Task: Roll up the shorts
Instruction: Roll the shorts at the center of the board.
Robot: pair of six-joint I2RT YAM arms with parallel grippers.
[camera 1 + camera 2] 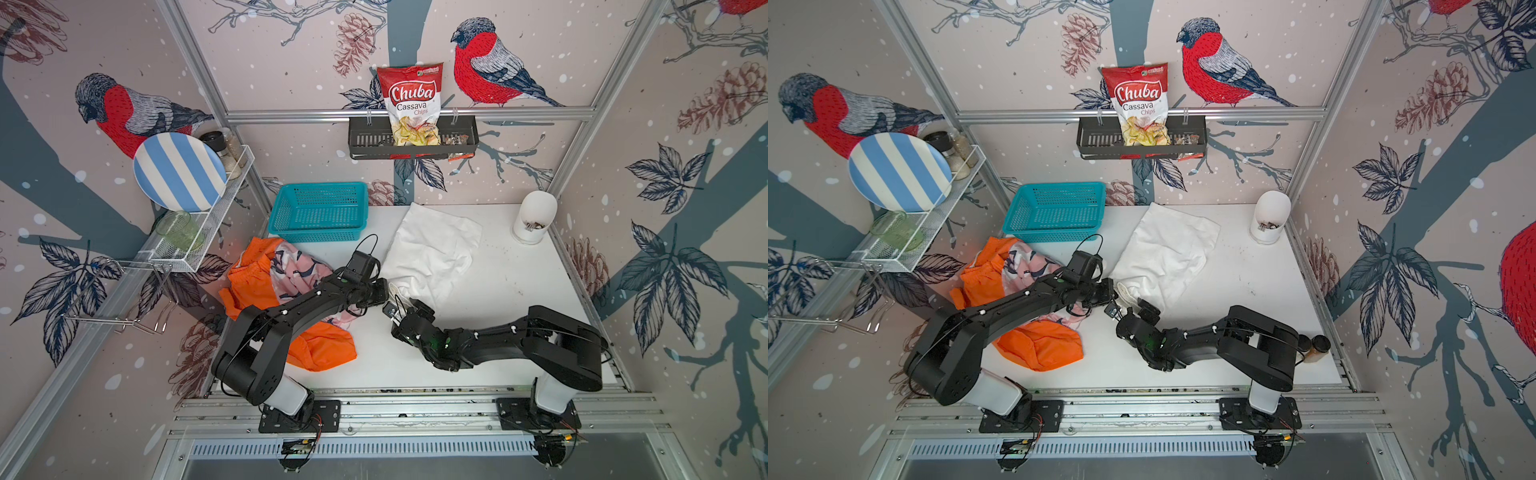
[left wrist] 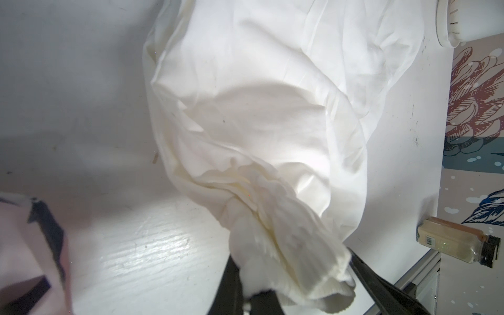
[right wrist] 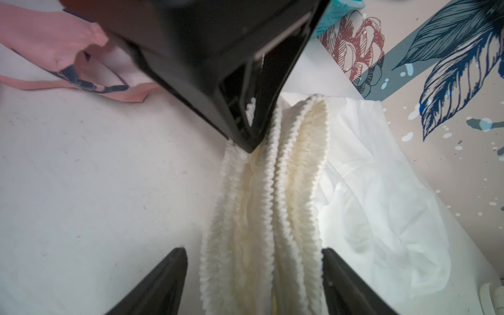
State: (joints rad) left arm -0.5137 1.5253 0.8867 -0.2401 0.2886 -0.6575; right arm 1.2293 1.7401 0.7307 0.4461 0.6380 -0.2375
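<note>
Your left fingers (image 2: 231, 289) pinched the white shorts (image 1: 432, 249) at the waistband (image 3: 300, 163); your right fingers (image 3: 163, 278) straddled it, wide apart. Catching one layer could've twisted it.

A robotics lab test cell dressed up as a home kitchen corner. An aluminium frame (image 1: 407, 113) holds walls papered with red-breasted birds (image 1: 482, 66) and pine cones. A wire rack (image 1: 216, 226) carries a striped plate (image 1: 178, 172) and a green glass (image 1: 180, 232); a hanging black basket (image 1: 370, 139) holds a chips bag (image 1: 409, 95). White shorts (image 1: 432, 249) lie on the white tabletop (image 1: 511, 299) near a teal basket (image 1: 316, 235). The left arm (image 1: 299, 309) and right arm (image 1: 498, 334) are bolted to metal rails (image 1: 415, 409).
</note>
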